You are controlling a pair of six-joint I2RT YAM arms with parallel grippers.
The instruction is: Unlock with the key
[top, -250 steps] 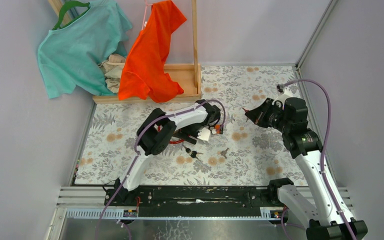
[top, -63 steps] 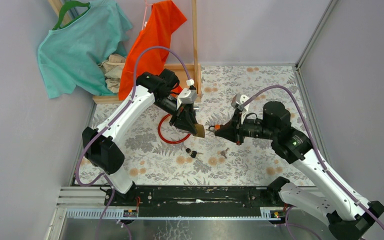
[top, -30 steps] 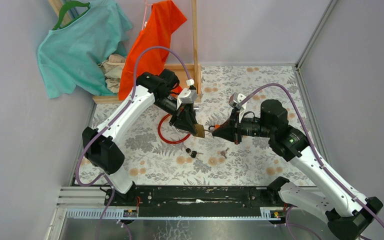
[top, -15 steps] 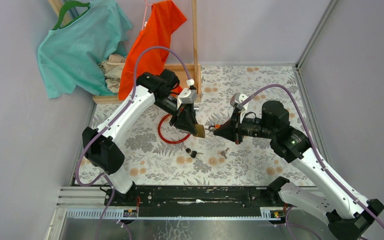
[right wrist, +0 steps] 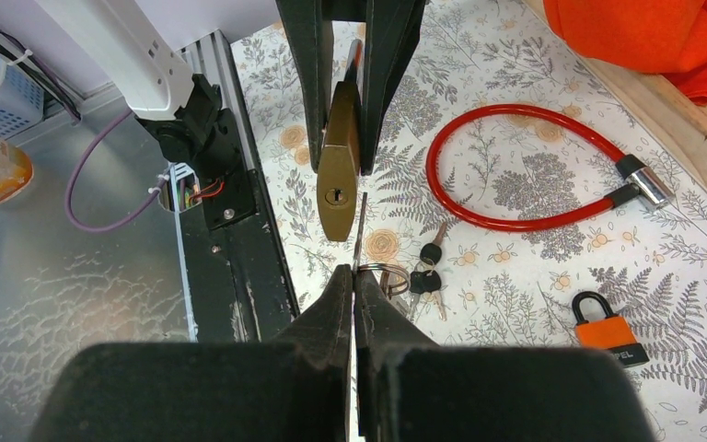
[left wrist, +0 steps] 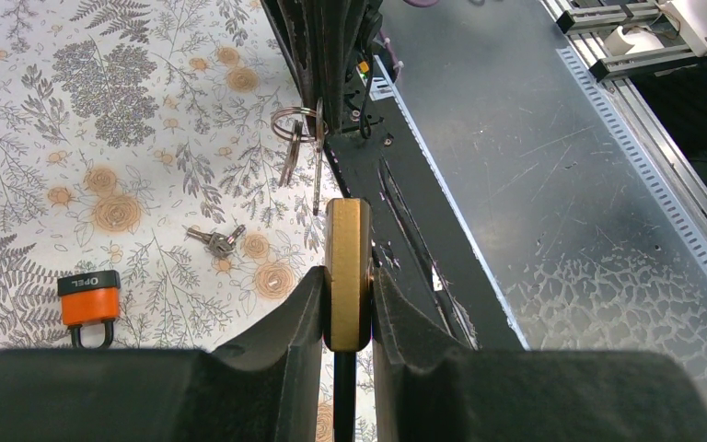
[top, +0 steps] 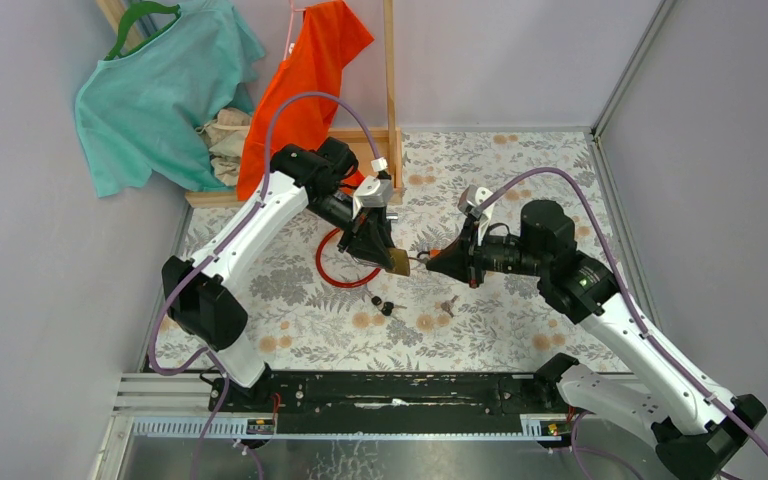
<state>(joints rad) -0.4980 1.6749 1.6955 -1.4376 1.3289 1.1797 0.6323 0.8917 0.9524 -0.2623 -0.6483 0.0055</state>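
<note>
A brass padlock (top: pixel 400 262) hangs in the air over the mat, and my left gripper (top: pixel 388 255) is shut on its body (left wrist: pixel 348 267). Its keyhole end (right wrist: pixel 335 197) faces my right gripper (right wrist: pixel 353 272), which is shut on a thin silver key (right wrist: pixel 359 230) with a ring (right wrist: pixel 391 276) hanging from it. The key's blade (left wrist: pixel 317 180) stands edge-on just beside the keyhole. I cannot tell whether its tip touches the lock. In the top view the right gripper (top: pixel 432 262) meets the padlock head-on.
On the floral mat lie a red cable lock (right wrist: pixel 525 175), a small orange padlock (right wrist: pixel 608 331), black-headed keys (top: pixel 388 305) and silver keys (top: pixel 447 303). A wooden clothes rack (top: pixel 370 160) with an orange shirt (top: pixel 310 90) and a teal shirt (top: pixel 150 90) stands at the back left.
The right gripper with the key has shifted a little back and forth by the padlock's end. The left arm holds the padlock still.
</note>
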